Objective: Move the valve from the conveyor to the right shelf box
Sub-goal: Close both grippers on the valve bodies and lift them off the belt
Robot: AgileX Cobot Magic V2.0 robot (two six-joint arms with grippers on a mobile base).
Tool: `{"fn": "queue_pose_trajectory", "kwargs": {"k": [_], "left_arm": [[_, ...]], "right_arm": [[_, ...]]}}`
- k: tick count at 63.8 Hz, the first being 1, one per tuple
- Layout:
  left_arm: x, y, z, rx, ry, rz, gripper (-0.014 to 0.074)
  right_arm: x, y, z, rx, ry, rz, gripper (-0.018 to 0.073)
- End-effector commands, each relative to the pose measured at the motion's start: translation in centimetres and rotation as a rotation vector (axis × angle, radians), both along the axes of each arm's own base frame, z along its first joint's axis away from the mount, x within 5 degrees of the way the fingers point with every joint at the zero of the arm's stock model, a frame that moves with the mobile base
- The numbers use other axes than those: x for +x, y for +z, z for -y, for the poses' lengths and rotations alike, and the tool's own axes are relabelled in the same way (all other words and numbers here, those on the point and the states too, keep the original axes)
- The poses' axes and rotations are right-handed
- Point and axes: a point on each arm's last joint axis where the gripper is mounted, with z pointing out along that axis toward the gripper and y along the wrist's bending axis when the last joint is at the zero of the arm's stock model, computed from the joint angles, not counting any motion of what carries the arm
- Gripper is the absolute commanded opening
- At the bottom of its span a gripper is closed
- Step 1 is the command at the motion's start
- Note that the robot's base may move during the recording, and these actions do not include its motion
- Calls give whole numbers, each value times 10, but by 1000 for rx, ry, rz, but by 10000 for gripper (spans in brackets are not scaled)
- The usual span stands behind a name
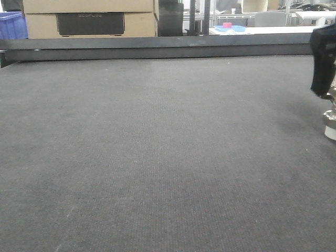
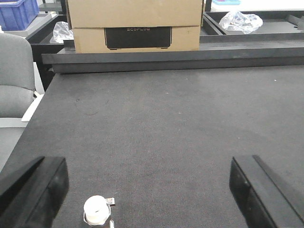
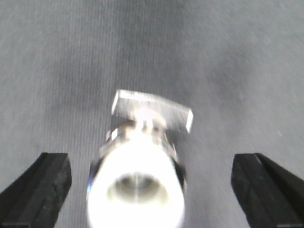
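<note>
The valve [image 3: 137,175] is seen on the conveyor [image 1: 157,157] between the wide-spread fingers of the right gripper [image 3: 152,190], the left gripper [image 2: 147,190] is likewise held spread, and a cardboard box [image 2: 135,19] is set beyond the rail [image 2: 166,61].

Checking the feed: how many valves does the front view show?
1: valve on the conveyor at the picture's right edge, below the right gripper, partly cropped; others may lie outside.

Valve [image 3: 142,161] blurred, white end toward camera, on conveyor [image 3: 228,57], between spread right gripper [image 3: 149,183] fingers.
</note>
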Motion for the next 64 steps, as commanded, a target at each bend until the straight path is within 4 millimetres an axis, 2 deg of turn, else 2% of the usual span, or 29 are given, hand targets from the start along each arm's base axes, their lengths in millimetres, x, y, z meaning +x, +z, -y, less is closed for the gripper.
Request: {"fn": "queue_pose_trajectory", "kwargs": {"k": [1,11,20,25,32,44,55,64], "left_arm": [[0,3,1,-13,-8,12,598],[0,3,1,-13,-8,12,598],[0,3,1,-13,-8,12,598],[0,3,1,-13,-8,12,598],[0,3,1,-13,-8,12,598],[0,3,1,-8,-5,13,598],[0,3,2,-25,-12,13,598],[5,6,2,-31,-11,-51,581]], "right_arm": [[8,-7,-1,-4,9,0,570],[12,-19,-1,-7,9,-30,570],[11,-19,-1,-7,9,-33,568],[11,-19,-1,-7,9,-40,512],[9,-19,-1,-10,10,-64,314],[5,-18,-1,-12,11,-90,-170],[-2,4,0,-4,10,-13,-154],[-18,43,1,19,7,131,-154]]}}
